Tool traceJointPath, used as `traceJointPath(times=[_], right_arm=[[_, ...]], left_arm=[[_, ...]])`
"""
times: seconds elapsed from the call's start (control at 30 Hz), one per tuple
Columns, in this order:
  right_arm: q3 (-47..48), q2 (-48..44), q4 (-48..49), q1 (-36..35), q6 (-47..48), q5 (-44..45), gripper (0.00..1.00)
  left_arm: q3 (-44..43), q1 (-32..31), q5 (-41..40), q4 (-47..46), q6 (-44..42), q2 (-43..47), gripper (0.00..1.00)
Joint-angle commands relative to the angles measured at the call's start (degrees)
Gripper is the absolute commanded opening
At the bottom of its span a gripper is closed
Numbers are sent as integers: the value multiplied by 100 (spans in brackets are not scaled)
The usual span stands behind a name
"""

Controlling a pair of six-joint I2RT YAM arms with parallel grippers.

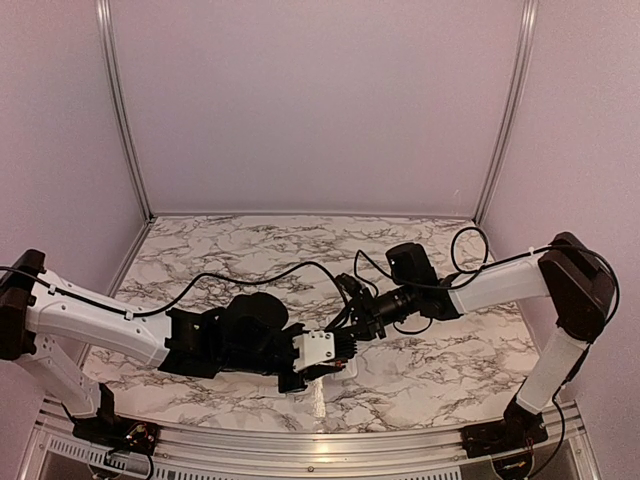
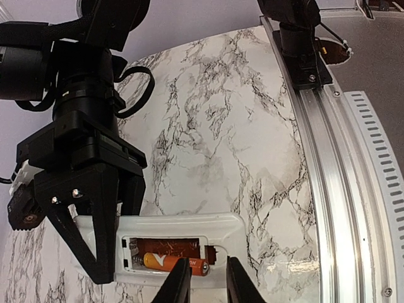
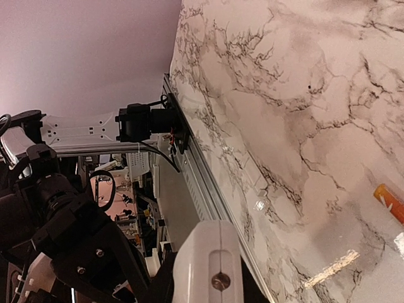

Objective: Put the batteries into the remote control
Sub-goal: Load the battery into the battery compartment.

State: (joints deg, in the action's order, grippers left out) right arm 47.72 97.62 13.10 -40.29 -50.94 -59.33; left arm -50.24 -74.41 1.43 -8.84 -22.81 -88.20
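Seemingly I'm seating one battery (image 2: 173,262) in the remote control (image 2: 189,224), left jaws slightly spread, right jaws pinching its far end; next, fetching the other battery (image 3: 387,202).

Counter (image 2: 252,158) is white marble w/ grey-black veins, remote control (image 2: 189,224) white, battery (image 2: 173,262) orange-red w/ silvery end, left end effector (image 2: 207,265) black, walls (image 1: 320,100) pale lilac.
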Motion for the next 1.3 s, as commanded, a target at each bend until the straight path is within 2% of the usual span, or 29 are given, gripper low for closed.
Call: traceJointPath(times=[0.0, 0.77, 1.27], right_arm=[[212, 8, 35, -58, 44, -87, 0], [198, -7, 159, -119, -1, -149, 0], [229, -69, 182, -128, -28, -158, 0]], left_arm=[[-222, -29, 23, 167, -112, -165, 20], [-327, 34, -450, 298, -90, -425, 13], [-586, 225, -612, 789, 159, -683, 9]])
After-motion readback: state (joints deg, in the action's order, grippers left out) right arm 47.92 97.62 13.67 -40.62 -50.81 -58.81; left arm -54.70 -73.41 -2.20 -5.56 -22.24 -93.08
